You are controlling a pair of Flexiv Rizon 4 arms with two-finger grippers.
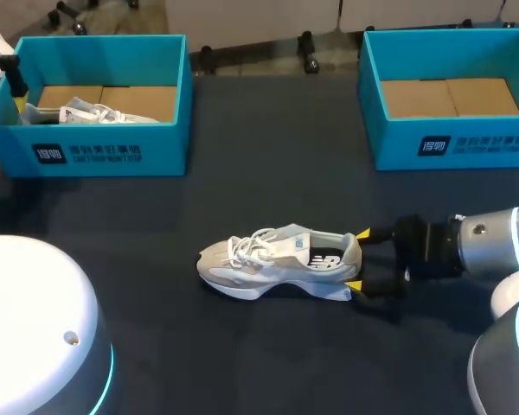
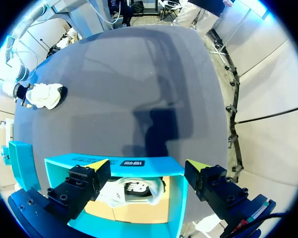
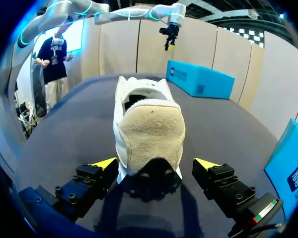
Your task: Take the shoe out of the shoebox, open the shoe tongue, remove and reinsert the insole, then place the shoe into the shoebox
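Note:
A white and grey shoe [image 1: 277, 259] stands on its sole in the middle of the dark table, toe pointing left. My right gripper [image 1: 360, 259] is open at its heel, one yellow tip on each side. In the right wrist view the suede heel [image 3: 149, 129] stands between the spread fingers of that gripper [image 3: 156, 162], with a small gap on either side. A second white shoe [image 1: 86, 112] lies in the left teal shoebox [image 1: 104, 151]. My left gripper [image 1: 17, 95] hangs open over that box's left end; its own view shows the boxed shoe [image 2: 131, 191] below the gripper [image 2: 151, 166].
An empty teal shoebox [image 1: 454, 143] with a cardboard floor stands at the back right. The white housings of my arms [image 1: 35, 328] fill the front corners. Bare dark tabletop [image 1: 268, 156] lies between the boxes and around the shoe.

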